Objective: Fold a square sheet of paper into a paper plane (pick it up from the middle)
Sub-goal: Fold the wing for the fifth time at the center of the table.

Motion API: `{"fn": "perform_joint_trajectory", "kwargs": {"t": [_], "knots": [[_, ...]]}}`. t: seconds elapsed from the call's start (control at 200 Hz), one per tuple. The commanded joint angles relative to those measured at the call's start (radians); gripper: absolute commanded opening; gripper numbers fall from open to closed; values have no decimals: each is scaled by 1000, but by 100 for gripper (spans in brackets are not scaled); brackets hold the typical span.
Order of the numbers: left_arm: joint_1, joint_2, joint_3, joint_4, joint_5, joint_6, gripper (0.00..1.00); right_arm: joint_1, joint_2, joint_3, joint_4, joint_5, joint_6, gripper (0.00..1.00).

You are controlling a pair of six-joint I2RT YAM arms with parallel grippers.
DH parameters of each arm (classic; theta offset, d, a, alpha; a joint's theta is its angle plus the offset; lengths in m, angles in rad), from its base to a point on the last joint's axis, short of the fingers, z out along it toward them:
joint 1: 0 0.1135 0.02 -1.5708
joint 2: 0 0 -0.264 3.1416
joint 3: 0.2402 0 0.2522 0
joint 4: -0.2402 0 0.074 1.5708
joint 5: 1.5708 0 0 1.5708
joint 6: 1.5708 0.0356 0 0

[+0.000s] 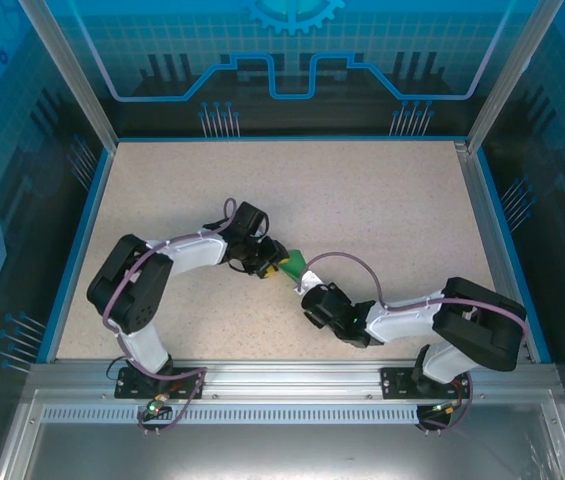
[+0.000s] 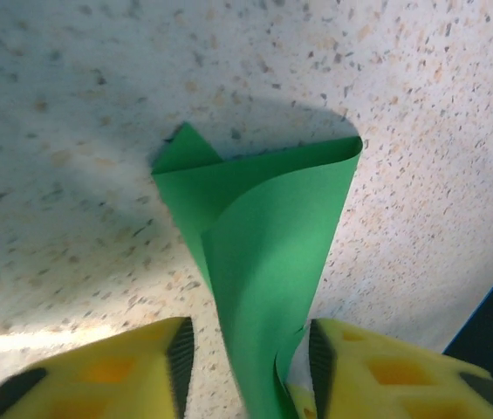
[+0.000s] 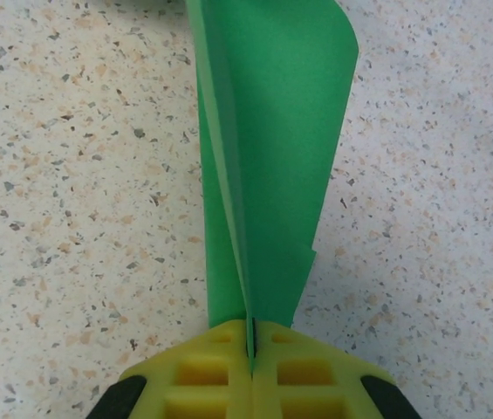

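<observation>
Two Grippers on One Green Paper Plane

Near edge: both arm bases sit on the metal rail [image 1: 282, 385]. Each arm bends inward over the speckled table [image 1: 392, 200], and the two grippers meet close to its middle.

Right gripper [image 3: 251, 336]: this is the nearer of the two in the top view. Its yellow fingers [image 3: 202, 375] are pressed together with no gap. They clamp the narrow end of the paper plane [image 3: 272, 131], which rises from the seam between them. From here the paper runs away from the camera, above the table surface. One layer curls over at the far right edge.

Paper plane: in the top view it appears as a small green patch between the two grippers, well away from every table edge. It is partly folded and tapers toward the clamped end.

Left gripper [image 2: 246, 345]: this sits just beyond the paper. Its jaws stand apart at a moderate width. The paper passes between the black pads [image 2: 181, 349]. A clear gap shows on the left pad's side, while the other pad lies close beside the paper. Contact there cannot be confirmed.

Far side: a blue-lit enclosure wall [image 1: 282, 60] closes off the table.
</observation>
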Motion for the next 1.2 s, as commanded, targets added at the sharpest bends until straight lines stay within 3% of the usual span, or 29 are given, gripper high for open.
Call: {"fn": "perform_joint_trajectory", "kwargs": {"t": [0.0, 0.155, 0.225, 0.635, 0.82, 1.195], "knots": [[14, -85, 4, -81, -61, 24, 49, -62, -39, -15, 62, -168, 41, 0], [16, -166, -16, -143, -155, 24, 69, -157, -34, -13, 111, -357, 72, 0], [16, -191, -23, -158, -181, 22, 72, -188, -20, -9, 123, -407, 82, 0], [16, -191, -41, -124, -144, 28, 74, -259, 26, 2, 124, -550, 131, 4], [16, -133, -27, -63, -74, 28, 78, -261, 25, -11, 136, -552, 107, 7], [14, 35, 72, -69, -4, 24, 75, -239, 10, -23, 127, -488, -13, 8]]}}
